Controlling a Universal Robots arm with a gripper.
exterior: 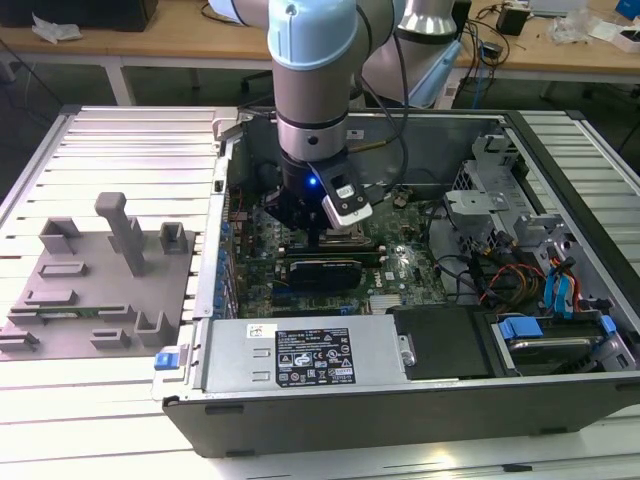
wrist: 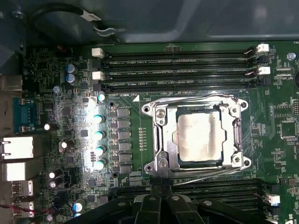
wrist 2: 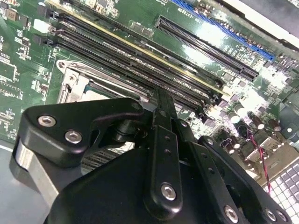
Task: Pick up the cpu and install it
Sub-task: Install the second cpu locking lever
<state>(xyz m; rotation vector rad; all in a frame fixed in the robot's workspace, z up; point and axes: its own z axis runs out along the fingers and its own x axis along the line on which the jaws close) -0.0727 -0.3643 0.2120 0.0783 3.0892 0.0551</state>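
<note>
cpu (wrist: 200, 137) seated in socket (wrist: 161, 135); claw (wrist: 161, 193) just beside socket

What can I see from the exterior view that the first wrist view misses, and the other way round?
The exterior view takes in the whole open computer case, the robot arm reaching down into it, and a grey parts holder on the exterior view's left. The first wrist view looks straight at the cpu, a pale silver square lying inside the metal-framed socket, with rows of memory slots beside it. Both views show the green motherboard and the black gripper above it.
</note>
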